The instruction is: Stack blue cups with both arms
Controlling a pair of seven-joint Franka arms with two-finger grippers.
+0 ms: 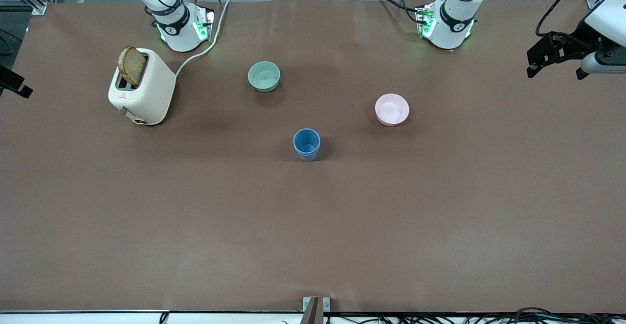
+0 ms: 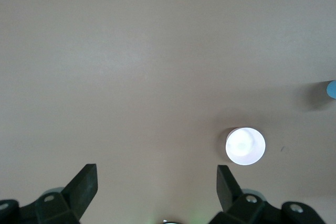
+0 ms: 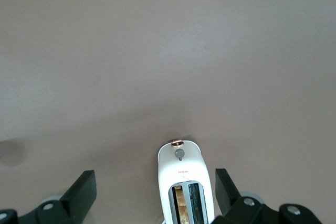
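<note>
One blue cup (image 1: 306, 144) stands upright near the table's middle, nearer the front camera than both bowls. I see no second blue cup standing apart from it. A sliver of the cup shows at the edge of the left wrist view (image 2: 331, 88). My left gripper (image 1: 555, 71) is open and empty, up in the air over the left arm's end of the table (image 2: 156, 182). My right gripper (image 3: 155, 184) is open and empty, high over the toaster. In the front view only a black part of it (image 1: 14, 85) shows at the edge.
A white toaster (image 1: 144, 91) with a slice of bread (image 1: 132, 65) stands at the right arm's end, also in the right wrist view (image 3: 184, 179). A pale green bowl (image 1: 264, 76) and a pink bowl (image 1: 391, 109) sit farther from the camera than the cup. The pink bowl shows in the left wrist view (image 2: 245, 146).
</note>
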